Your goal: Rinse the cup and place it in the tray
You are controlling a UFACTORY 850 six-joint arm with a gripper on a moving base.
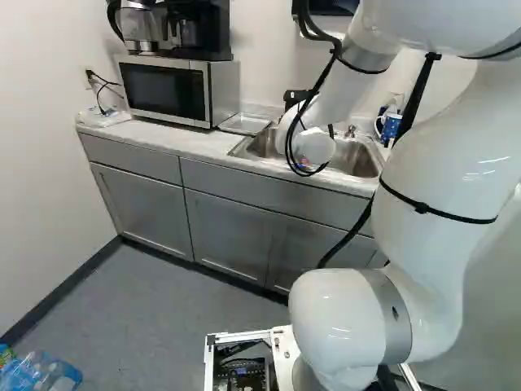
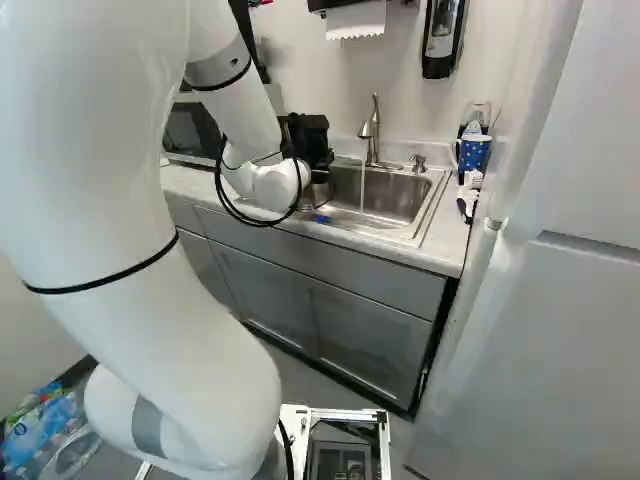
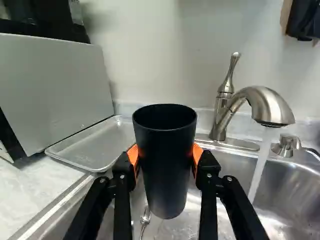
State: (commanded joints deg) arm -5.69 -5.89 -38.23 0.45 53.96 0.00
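The hand (image 3: 165,154) is closed on the black cup (image 3: 166,175), one finger at each side. The cup is upright above the sink (image 3: 295,187), to the left of the running water (image 3: 261,167) and apart from it. Whether it is already rinsed, I cannot tell. The placing is surely left to do: the tray (image 3: 92,146) lies farther left, beside the sink, without the cup.

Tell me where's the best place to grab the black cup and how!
I'd take the black cup around its upper middle, coming level from the side, just as the hand holds it. It's upright, tall and round with no handle showing, and that grip leaves its open top free.
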